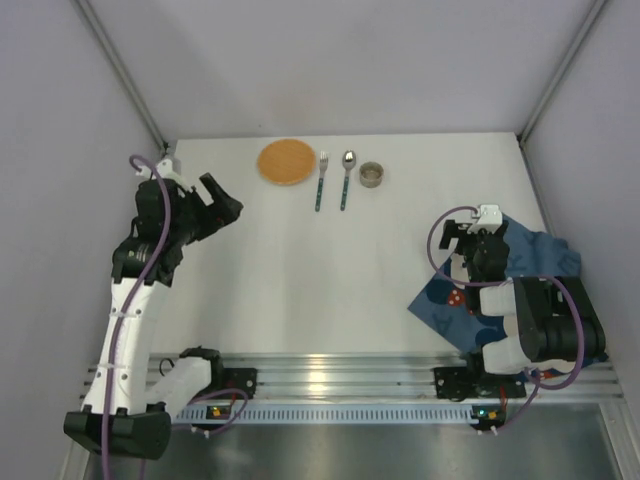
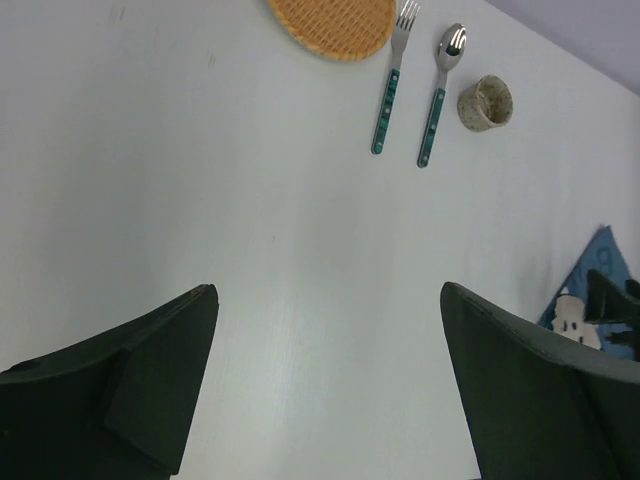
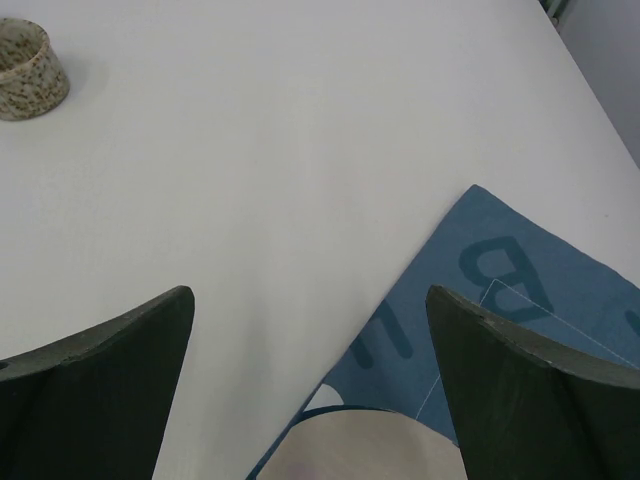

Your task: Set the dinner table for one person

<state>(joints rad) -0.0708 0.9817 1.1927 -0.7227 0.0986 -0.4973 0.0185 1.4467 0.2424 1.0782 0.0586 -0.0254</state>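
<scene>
Both pincers wide open, holding nothing, above bench (image 1: 330,280).
L pincer (image 1: 222,206) at left; R pincer (image 1: 472,238) over blue placemat (image 1: 535,258); plate (image 1: 286,161), fork (image 1: 321,181), spoon (image 1: 346,179), cup (image 1: 372,176) along far edge.

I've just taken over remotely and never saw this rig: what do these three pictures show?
A left arm and a right arm are bolted at the near edge of a white table. The top picture looks down from above. The other two come from cameras on each wrist, so the dark shapes are the left fingers and right fingers. Both are open, holding nothing. Near the far edge lie a woven orange disc, fork, spoon and speckled cup. A blue placemat lies partly under the right arm.
</scene>
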